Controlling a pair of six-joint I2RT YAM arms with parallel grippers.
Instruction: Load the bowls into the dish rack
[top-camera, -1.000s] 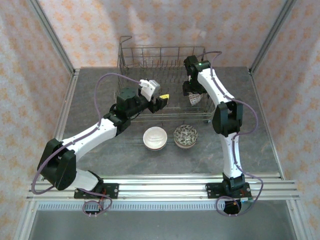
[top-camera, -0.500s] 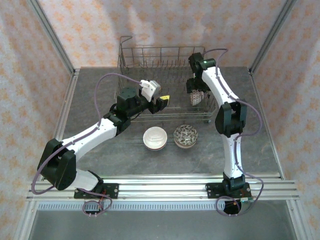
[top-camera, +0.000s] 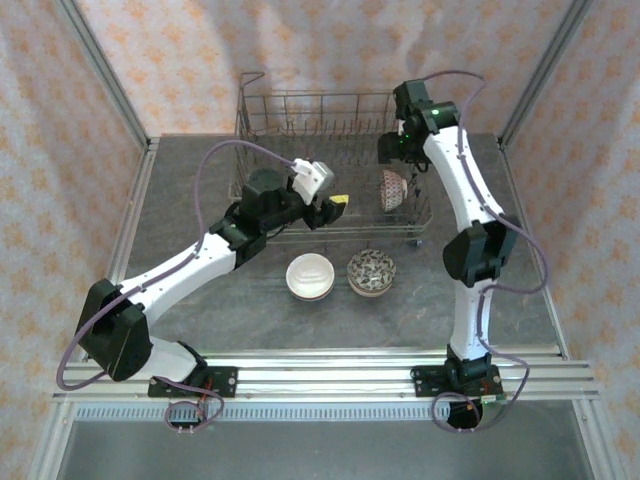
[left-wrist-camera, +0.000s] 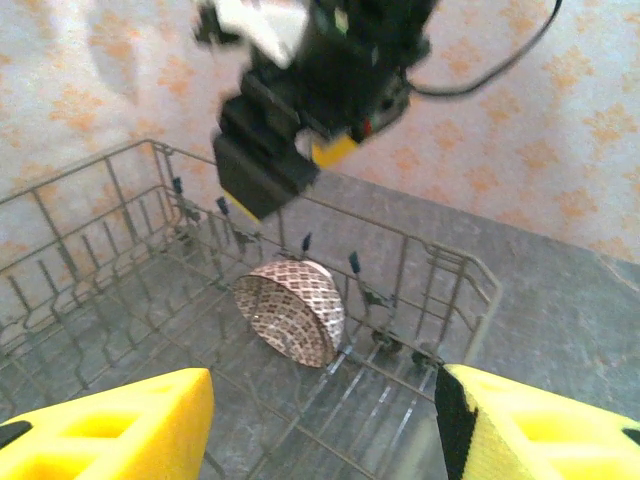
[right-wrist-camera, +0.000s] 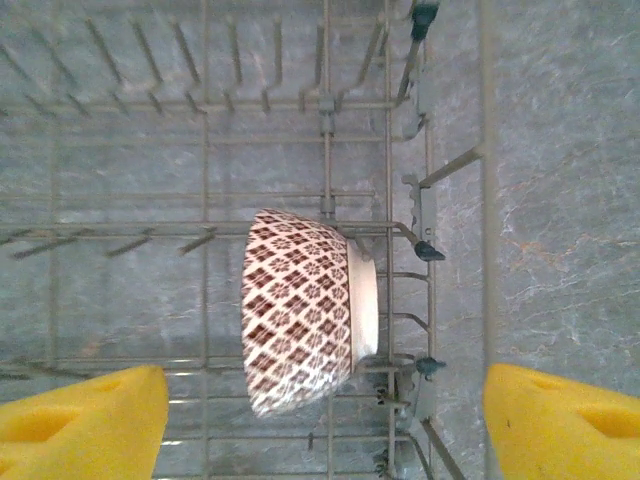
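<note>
Risen clear, the right gripper (right-wrist-camera: 322, 425) gapes above the brown diamond-patterned ceramic bowl (right-wrist-camera: 300, 325) standing on edge, seemingly between tines, at the grey wire dish rack's (top-camera: 262, 100) right end; the left gripper (left-wrist-camera: 325, 430) gapes too.

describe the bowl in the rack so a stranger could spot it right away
Find the grey wire dish rack at the far side of the table. At its right end one bowl stands on edge inside it. Unlike the pale bowl and the mottled bowl sitting upright on the table in front, it wears a brown-and-white diamond lattice.
</note>
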